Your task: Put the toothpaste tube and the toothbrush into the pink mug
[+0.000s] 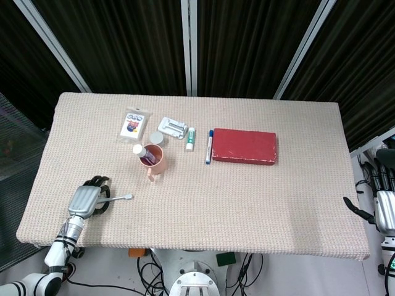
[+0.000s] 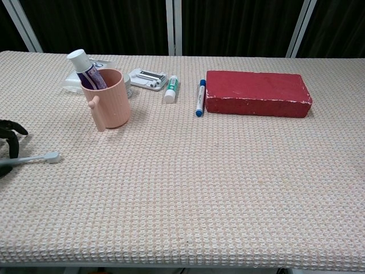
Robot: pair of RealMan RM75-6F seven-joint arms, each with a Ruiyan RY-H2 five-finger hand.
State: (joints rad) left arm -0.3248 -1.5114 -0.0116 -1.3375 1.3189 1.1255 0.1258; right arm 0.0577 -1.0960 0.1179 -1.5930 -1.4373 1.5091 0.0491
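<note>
Curling over the handle of the toothbrush (image 1: pixel 119 198), the dark fingers (image 2: pixel 10 137) of the left hand (image 1: pixel 85 201) close around it near the table's (image 1: pixel 259 197) front left corner, bristles pointing right. The right hand (image 1: pixel 384 209) hangs off the right edge; it is open, the thumb apart from the fingers. The mug (image 1: pixel 154 160) stands upright, the toothpaste (image 1: pixel 143 152) leaning inside it.

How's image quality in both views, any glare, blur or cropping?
Head view: even light, no glare, sharp; right hand cropped at the frame edge. Chest view: soft shadow beside the pink mug, sharp weave; left hand mostly cut off at the left edge.
</note>
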